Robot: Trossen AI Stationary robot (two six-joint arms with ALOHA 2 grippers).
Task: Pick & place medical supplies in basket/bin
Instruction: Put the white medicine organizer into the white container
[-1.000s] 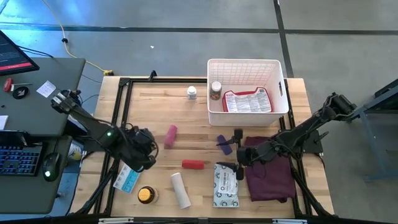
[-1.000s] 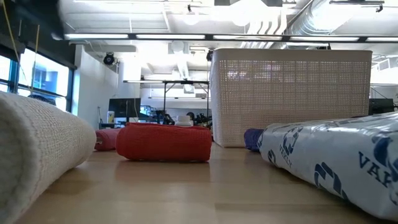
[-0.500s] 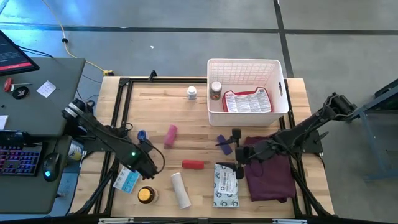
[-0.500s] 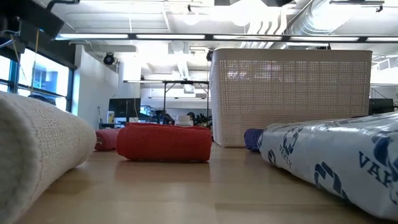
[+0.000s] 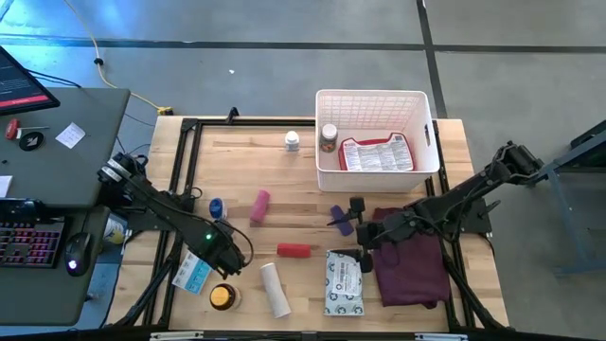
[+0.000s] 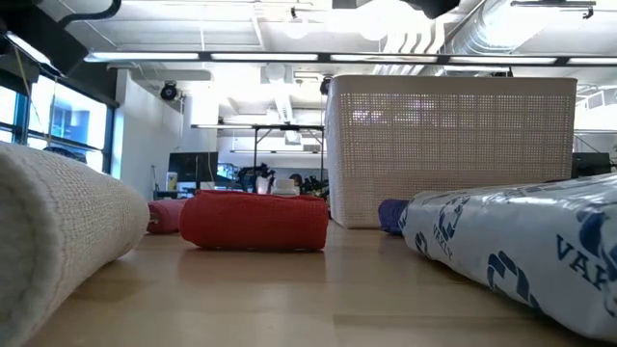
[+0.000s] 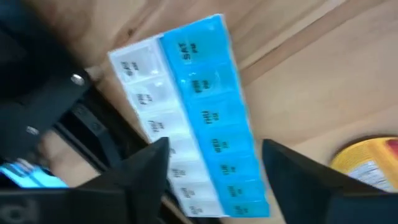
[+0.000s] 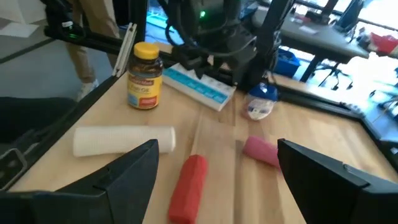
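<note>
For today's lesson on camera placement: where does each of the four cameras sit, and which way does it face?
High: overhead, facing down on the table, both arms.
Low: table height, facing the basket; no arm identifiable.
Left wrist: over the pill organizer, own fingers.
Right wrist: facing the red roll, own fingers.
Both wrist views share the yellow-lidded bottle.

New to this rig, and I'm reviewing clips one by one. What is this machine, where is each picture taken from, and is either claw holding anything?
Two dark robot arms work at a wooden table. One camera looks straight down, one sits at table height, and one rides on each wrist. The left gripper hangs over a blue and white pill organizer, fingers apart, holding nothing. The right gripper waits open by the maroon cloth, also holding nothing. Loose on the table: a red roll, a white roll and a yellow-lidded bottle. The white basket already holds a packet.
</note>
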